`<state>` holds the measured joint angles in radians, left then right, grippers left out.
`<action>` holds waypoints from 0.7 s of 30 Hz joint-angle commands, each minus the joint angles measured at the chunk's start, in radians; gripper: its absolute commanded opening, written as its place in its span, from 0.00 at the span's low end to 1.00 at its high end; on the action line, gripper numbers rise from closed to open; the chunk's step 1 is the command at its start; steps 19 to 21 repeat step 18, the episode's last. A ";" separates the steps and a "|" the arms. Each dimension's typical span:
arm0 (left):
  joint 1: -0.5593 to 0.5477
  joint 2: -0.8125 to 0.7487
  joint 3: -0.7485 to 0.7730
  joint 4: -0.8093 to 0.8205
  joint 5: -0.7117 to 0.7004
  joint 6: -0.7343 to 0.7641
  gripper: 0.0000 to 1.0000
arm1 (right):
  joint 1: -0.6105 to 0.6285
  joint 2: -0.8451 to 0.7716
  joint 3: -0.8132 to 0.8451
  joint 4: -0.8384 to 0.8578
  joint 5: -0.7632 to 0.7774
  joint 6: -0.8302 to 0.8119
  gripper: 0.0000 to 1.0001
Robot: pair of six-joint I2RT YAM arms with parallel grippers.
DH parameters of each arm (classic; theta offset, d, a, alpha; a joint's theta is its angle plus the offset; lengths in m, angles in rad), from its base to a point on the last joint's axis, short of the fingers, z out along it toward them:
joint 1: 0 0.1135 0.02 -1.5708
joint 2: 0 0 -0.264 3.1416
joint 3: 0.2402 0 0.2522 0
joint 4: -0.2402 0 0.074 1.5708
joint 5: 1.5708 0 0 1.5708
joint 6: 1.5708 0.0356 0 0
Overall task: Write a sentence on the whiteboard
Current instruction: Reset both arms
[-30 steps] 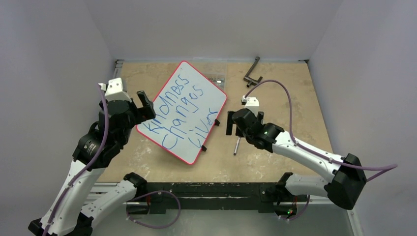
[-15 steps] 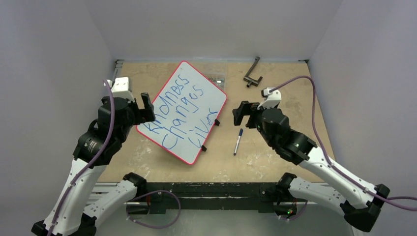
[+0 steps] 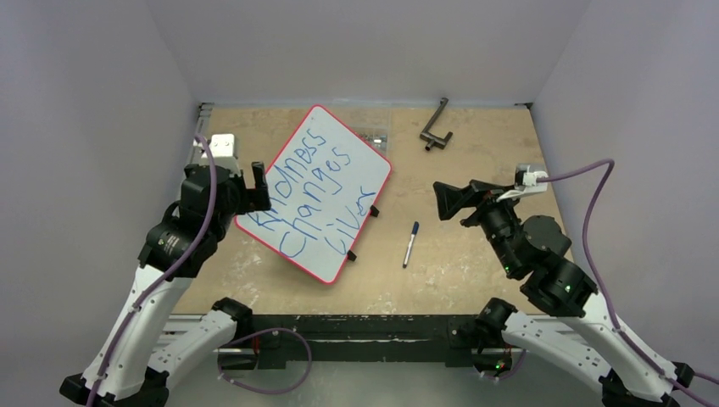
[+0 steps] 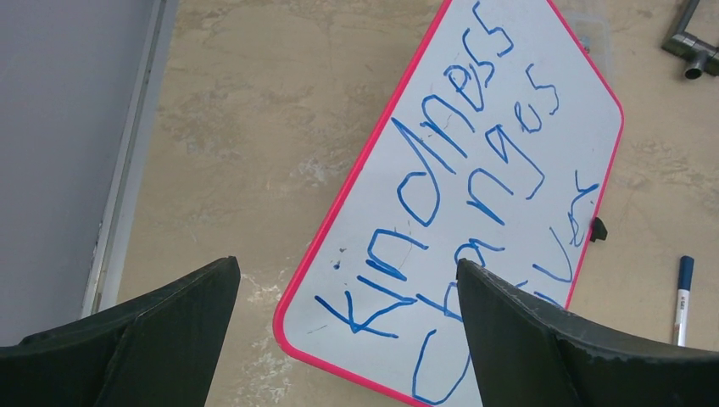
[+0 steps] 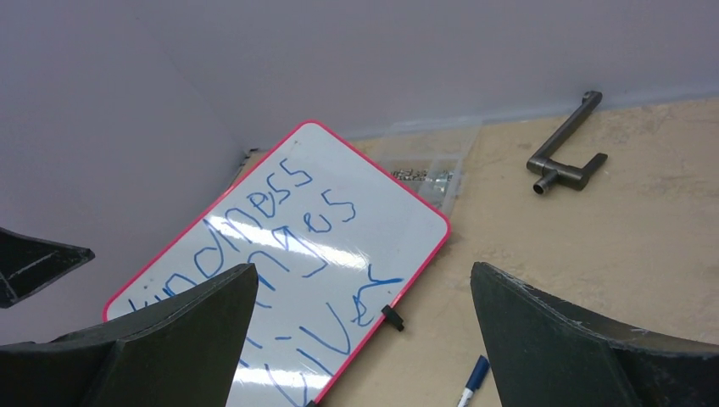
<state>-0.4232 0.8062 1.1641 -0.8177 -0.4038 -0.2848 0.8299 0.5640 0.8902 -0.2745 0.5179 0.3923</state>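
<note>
The whiteboard [image 3: 366, 161], white with a red rim, lies slanted on the table left of centre. The sentence [image 3: 312, 203] fills it in blue marker, reading "Kindness changes lives". My left gripper [image 3: 257, 186] hovers open at the board's left edge; in the left wrist view the gripper [image 4: 348, 263] spans the whiteboard's [image 4: 509, 212] lower left corner with nothing in it. My right gripper [image 3: 448, 200] is raised to the right of the board, open and empty. A blue-capped marker [image 3: 410, 243] lies on the table between the board and the right arm, touching neither.
A dark metal L-shaped handle [image 3: 436, 125] lies at the back of the table. A clear compartment box [image 5: 428, 165] sits partly under the board's far corner. Grey walls close the table at the left, back and right. Small black clips [image 3: 373, 210] stick out from the board's right edge.
My right gripper has lifted and drawn back to the right, away from the marker, which stays on the table. My left gripper has stayed almost in place.
</note>
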 commanded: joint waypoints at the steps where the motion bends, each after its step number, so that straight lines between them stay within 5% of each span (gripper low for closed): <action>1: 0.019 -0.024 -0.034 0.073 0.015 0.031 1.00 | -0.003 -0.034 -0.010 -0.023 0.031 0.000 0.99; 21: 0.031 -0.087 -0.114 0.102 0.042 0.038 1.00 | -0.003 -0.041 -0.014 0.027 0.098 -0.025 0.99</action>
